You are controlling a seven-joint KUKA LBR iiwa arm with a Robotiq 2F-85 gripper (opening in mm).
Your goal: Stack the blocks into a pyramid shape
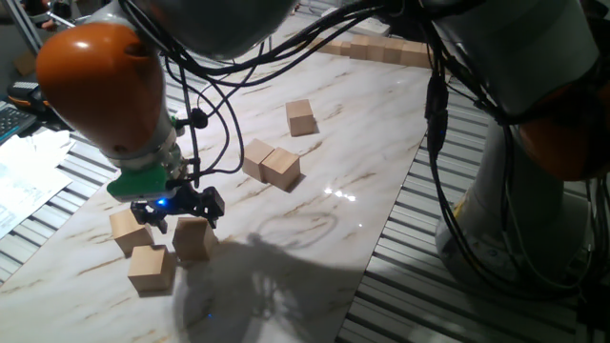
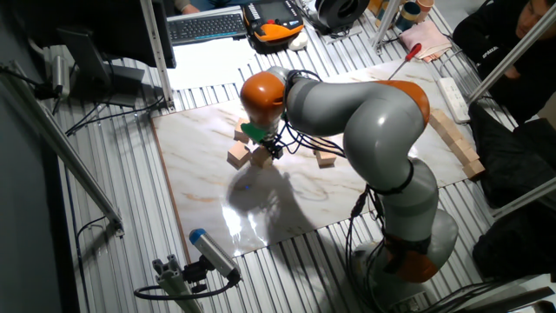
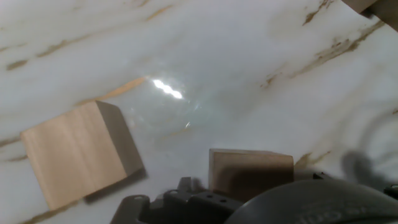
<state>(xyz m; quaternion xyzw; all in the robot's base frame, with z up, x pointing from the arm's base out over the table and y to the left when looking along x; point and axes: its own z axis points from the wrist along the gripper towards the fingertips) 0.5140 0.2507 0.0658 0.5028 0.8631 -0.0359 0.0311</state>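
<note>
Six tan wooden blocks lie on the marble table (image 1: 315, 219). Three are grouped at the front left: one (image 1: 129, 232), one (image 1: 151, 267) and one (image 1: 193, 238). Two touch each other mid-table (image 1: 257, 157) (image 1: 281, 169), and one lies alone farther back (image 1: 301, 117). My gripper (image 1: 176, 211) hovers just above the front-left group with its dark fingers spread and nothing between them. The hand view shows one block (image 3: 74, 152) to the left and another (image 3: 249, 174) right by the hand. The group also shows in the other fixed view (image 2: 236, 156).
A long joined row of tan cubes (image 1: 381, 48) lies along the table's far edge, also seen in the other fixed view (image 2: 456, 135). Black cables (image 1: 214, 105) hang by the wrist. Slatted metal framing (image 1: 448, 286) surrounds the marble slab.
</note>
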